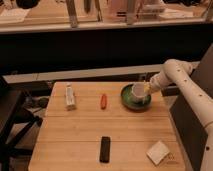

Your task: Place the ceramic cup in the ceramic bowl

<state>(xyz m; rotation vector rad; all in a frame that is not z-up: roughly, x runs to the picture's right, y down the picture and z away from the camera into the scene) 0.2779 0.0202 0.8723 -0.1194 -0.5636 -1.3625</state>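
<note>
A green ceramic bowl (131,101) sits at the back right of the wooden table (85,135). A white ceramic cup (138,91) is roughly upright in the bowl's right half, its opening facing up. My gripper (145,89) is at the cup's right side, at the end of the white arm (175,72) that comes in from the right.
On the table lie a white packet (70,96) at the back left, a small red-orange object (103,101) near the bowl, a black bar (105,149) at the front middle and a white sponge (158,152) at the front right. A dark chair (12,120) stands to the left.
</note>
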